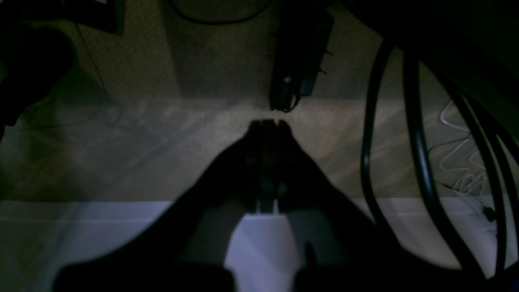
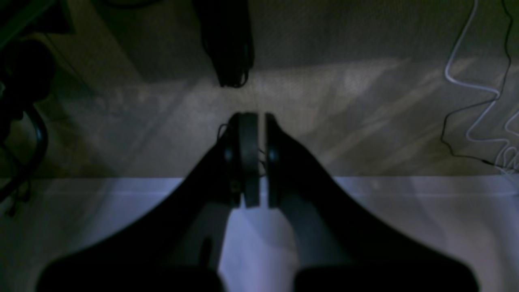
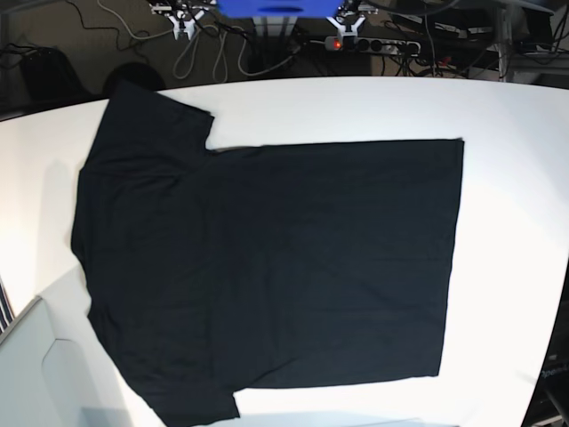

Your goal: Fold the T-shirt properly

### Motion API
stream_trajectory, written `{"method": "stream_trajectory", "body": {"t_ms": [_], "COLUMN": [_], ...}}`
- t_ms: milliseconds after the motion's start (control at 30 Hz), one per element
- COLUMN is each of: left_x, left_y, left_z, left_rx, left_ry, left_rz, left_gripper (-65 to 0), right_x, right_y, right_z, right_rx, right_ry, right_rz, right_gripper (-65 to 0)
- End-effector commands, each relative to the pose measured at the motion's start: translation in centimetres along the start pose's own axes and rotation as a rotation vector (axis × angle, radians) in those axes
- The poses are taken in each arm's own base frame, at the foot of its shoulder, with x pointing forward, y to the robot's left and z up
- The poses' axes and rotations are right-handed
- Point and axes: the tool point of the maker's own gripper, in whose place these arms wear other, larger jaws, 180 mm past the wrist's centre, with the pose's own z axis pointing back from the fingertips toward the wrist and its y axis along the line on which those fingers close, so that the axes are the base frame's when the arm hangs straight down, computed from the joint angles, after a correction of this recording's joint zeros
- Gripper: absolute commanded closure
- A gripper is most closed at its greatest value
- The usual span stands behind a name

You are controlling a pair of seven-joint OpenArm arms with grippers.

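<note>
In the left wrist view we see our left hand dark against the carpeted floor, its fingers pressed together with nothing between them. It hangs past the white table edge, which runs across the lower part of the picture. Black cables curve down on the right, and a white cord lies on the floor beyond them. A dark power strip lies on the floor ahead of the fingertips. The shirt does not show here.

In the right wrist view our right hand is likewise closed and holds nothing; only a thin slit of light shows between the pads. It too reaches over the table edge above the floor. A white cord snakes down the right side.

In the base view we see the shirt spread flat on the white table, plain black side showing. Its long axis runs left to right across the picture: the shoulders and both sleeves lie at the left, the straight hem at the right. One sleeve points toward the far edge, the other toward the near edge. Our right hand appears at the top of this view. Cables and a power strip lie on the floor beyond the table.
</note>
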Motion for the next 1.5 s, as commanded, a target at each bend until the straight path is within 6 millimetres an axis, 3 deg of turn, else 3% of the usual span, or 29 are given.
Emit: {"method": "stream_trajectory", "body": {"t_ms": [0,167,467,633,733,933,1033,1467], "left_x": [-0.9,-0.9,-0.7,0.6,1.1,0.6,0.6,0.6], "left_y": [-0.9,0.1,0.3,0.2,1.2,2.2,2.6,2.4], "left_z": [0.0,0.0,0.0,0.5,0.8,0.9,1.0,0.9], "left_rx": [-0.023,-0.008,-0.006,-0.012,0.003,0.018,0.025,0.022], "left_ry": [0.017,0.021,0.016,-0.046,-0.065,-0.062,-0.062,-0.064], "left_rz": [-0.007,-0.087,-0.091,-0.097,-0.103,-0.106,-0.106,-0.105], "left_gripper": [-0.2,-0.2,-0.2,-0.2,-0.2,-0.2,-0.1,0.0], "right_x": [-0.4,-0.6,-0.4,0.1,1.8,2.8,2.6,2.6], "right_y": [0.0,-0.1,-2.3,-2.3,-2.4,-3.3,-4.2,-4.3], "right_z": [0.0,0.0,0.3,0.3,0.7,1.1,1.2,1.5], "right_rx": [0.012,0.008,-0.025,-0.025,-0.025,-0.038,-0.052,-0.052], "right_ry": [0.008,0.013,0.003,-0.008,-0.052,-0.085,-0.062,-0.071], "right_rz": [0.003,0.003,0.004,0.005,0.016,0.024,0.027,0.034], "right_gripper": [-0.1,-0.1,-0.1,-0.1,-0.1,-0.1,-0.1,0.0]}}
